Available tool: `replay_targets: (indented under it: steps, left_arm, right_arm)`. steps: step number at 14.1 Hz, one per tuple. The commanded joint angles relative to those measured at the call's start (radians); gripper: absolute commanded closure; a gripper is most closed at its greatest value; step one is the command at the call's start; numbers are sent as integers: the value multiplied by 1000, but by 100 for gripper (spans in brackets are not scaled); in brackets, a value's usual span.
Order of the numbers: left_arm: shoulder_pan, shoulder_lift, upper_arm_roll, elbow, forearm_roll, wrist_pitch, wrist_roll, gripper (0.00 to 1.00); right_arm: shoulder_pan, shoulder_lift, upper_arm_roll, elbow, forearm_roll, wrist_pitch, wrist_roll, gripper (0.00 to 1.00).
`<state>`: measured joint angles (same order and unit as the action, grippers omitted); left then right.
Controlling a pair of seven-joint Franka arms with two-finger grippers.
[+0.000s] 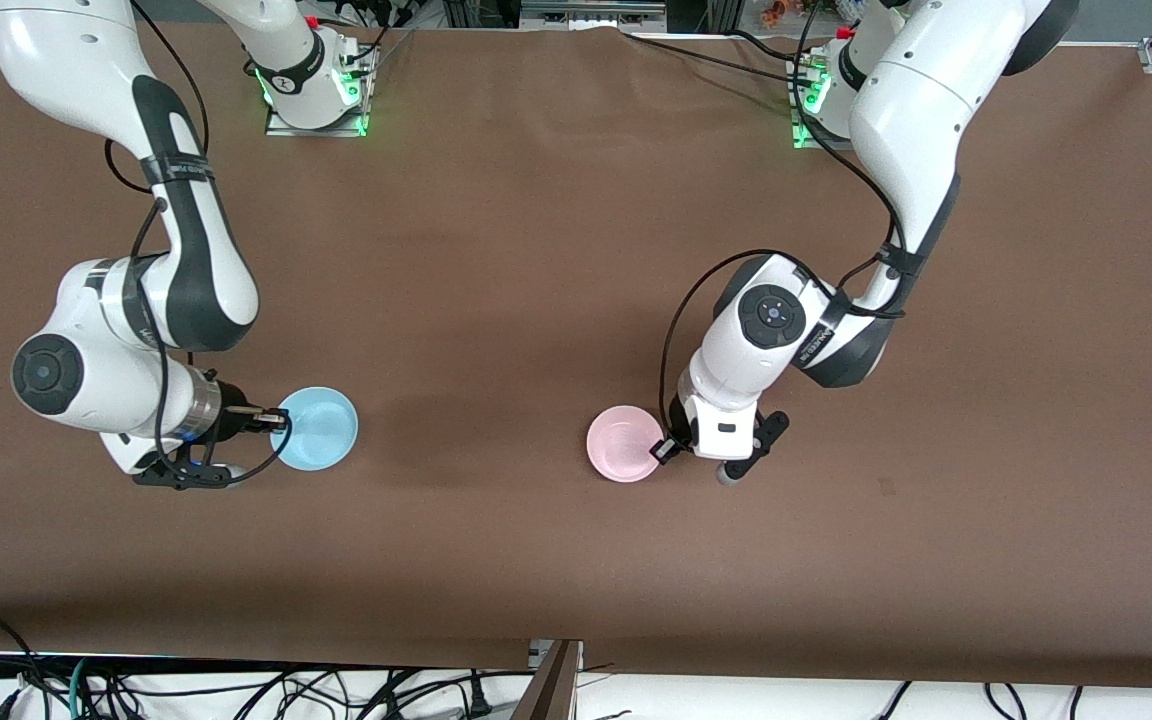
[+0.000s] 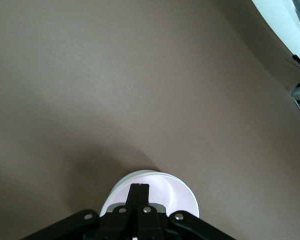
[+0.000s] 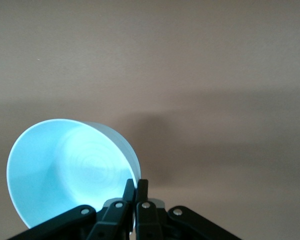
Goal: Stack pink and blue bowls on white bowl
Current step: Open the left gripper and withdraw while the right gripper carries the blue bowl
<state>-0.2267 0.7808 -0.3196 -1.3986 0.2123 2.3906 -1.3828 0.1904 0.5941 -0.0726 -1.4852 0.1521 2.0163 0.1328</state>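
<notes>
My right gripper (image 1: 276, 420) (image 3: 136, 186) is shut on the rim of the light blue bowl (image 1: 321, 428) (image 3: 65, 170), which is tilted, over the right arm's end of the table. My left gripper (image 1: 664, 447) (image 2: 140, 187) is shut on the rim of the pale pink bowl (image 1: 621, 443) (image 2: 165, 192), low over the table's middle, toward the left arm's side. The two bowls are far apart. The white bowl is out of view.
The brown-covered table (image 1: 536, 250) is bare between the two bowls. Both arm bases (image 1: 316, 90) (image 1: 821, 100) stand at the table's edge farthest from the front camera. Cables (image 1: 236, 690) lie below the edge nearest that camera.
</notes>
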Motion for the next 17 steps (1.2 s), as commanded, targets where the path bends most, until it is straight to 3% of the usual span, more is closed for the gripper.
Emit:
replay_targets:
  steps: [1,5,11,17]
  left_arm:
    - [18,-14,-2,90,-17,-151,54,100]
    - [64,-34,-9,161,-22,-326,223,100]
    - [265,-112,-7,184,-139,-499,646,99]
    - [411,-118,-4,182,-131,-533,948,96]
  right_arm:
    - [62,-17,-1,-4,12,-16,141,100]
    - [213,-5,11,6,7,7,486,100]
    - [401,142,17,213,7,74,936,100]
    - [532,349,16,432,4,274,1229,100]
